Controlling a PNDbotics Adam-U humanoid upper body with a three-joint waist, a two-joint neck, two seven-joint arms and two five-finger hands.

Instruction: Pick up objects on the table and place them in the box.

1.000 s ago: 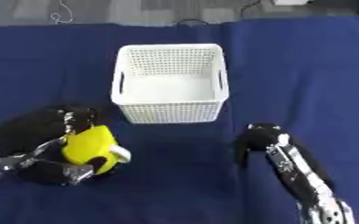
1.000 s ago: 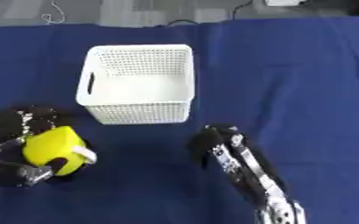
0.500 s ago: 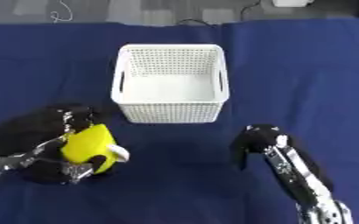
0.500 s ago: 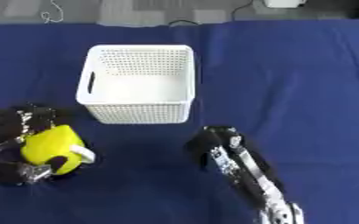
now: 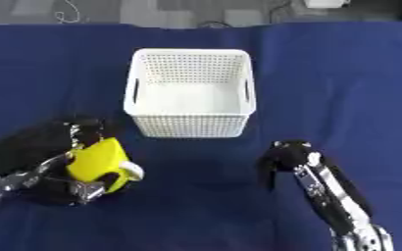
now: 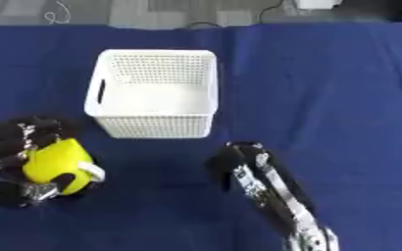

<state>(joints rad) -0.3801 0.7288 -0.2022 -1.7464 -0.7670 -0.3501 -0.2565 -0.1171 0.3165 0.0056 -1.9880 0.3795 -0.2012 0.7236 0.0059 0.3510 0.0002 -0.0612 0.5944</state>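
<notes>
1. The yellow object (image 5: 97, 159) is wrapped by the fingers of the left hand (image 5: 46, 164), down at the lower-left of the blue-covered table (image 5: 341, 88). A white end piece can be made out on its near-right side; what the thing actually is can't really be told.
2. The white perforated box (image 5: 190, 93) is found up and to the right of that hand, near it but with a clear gap of blue cloth between. Its inside looks empty, so nothing's been dropped in yet, judging by that.
3. So the carry would have to go forward and inward, rising over the near wall of the box, which is the closest edge.
4. The right hand (image 5: 283, 159) is seen at the lower right, fingers curled downward with nothing held. It's about level with the left hand, just as near the box, but it's idle.
</notes>
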